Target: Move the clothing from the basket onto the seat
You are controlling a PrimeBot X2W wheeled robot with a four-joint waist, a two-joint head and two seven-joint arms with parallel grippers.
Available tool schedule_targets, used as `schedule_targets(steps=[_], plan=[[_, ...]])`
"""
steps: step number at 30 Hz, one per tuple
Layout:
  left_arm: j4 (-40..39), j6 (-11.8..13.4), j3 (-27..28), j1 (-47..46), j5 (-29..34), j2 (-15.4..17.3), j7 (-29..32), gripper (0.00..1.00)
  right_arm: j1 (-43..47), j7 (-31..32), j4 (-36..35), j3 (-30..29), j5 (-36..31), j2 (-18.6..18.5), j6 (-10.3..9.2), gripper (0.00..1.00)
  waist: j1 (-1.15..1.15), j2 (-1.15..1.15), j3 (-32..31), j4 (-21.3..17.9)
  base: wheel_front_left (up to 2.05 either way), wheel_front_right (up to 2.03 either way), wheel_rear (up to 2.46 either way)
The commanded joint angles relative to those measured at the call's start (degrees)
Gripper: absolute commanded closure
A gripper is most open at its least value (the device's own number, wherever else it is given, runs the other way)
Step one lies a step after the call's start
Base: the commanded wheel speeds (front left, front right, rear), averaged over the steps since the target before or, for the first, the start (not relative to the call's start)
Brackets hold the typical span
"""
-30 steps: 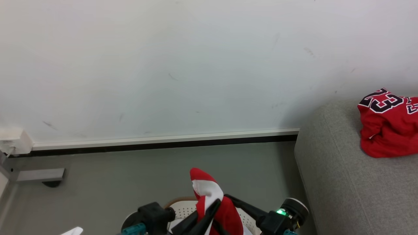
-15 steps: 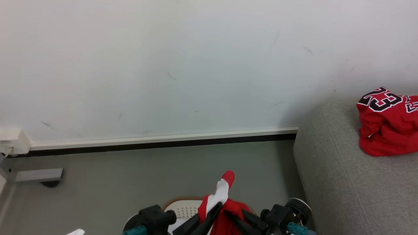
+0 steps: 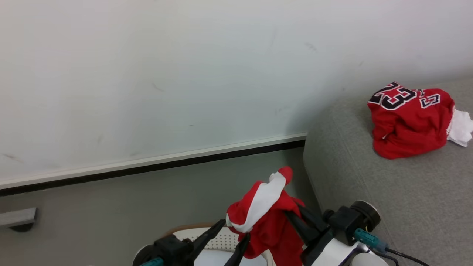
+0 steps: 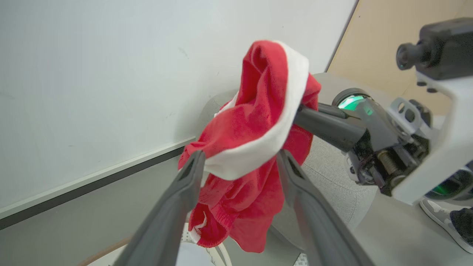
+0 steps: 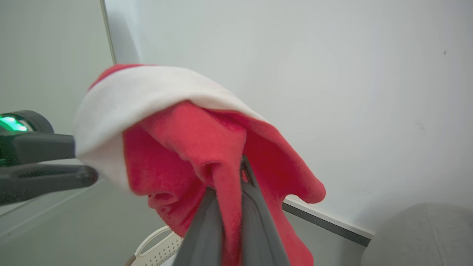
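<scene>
Sofa point(image 3: 388, 192) apparently against scuffed white wall point(image 3: 166, 74)

Soft matt red cloth garment point(image 3: 271, 227), smooth perforated plastic basket point(image 3: 218, 244), woven grey fabric seat point(image 3: 369, 192).

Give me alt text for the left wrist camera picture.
A red garment with a white stripe hangs pinched in the right gripper, between the open fingers of the left gripper. Behind are a white wall and the grey sofa.
</scene>
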Motion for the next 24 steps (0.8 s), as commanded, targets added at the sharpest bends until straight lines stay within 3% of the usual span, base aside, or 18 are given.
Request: schedule_targets(steps=[1, 14, 24], plan=[[0.55, -0.2, 0.04, -0.56, 0.64, -0.2, -0.58, 0.0, 0.13, 0.0, -0.66, -1.48, -0.82, -0.61, -0.14, 1.0, 0.0, 0.0, 0.91, -2.87, 0.0, 0.0, 0.0], [2.62, -0.94, -0.26, -2.58, 1.48, -0.7, -1.58, 0.0, 2.77, 0.0, -4.99, -9.93, -4.64, -2.32, -0.14, 1.0, 0.0, 0.0, 3.41, -13.11, 0.0, 0.0, 0.0], [2.59, -1.61, -0.66, -5.44, 2.74, -0.53, -1.02, 0.0, 1.51, 0.0, -7.55, -14.96, -6.42, -2.26, -0.14, 1.0, 0.0, 0.0, 7.86, -13.54, 0.0, 0.0, 0.0]])
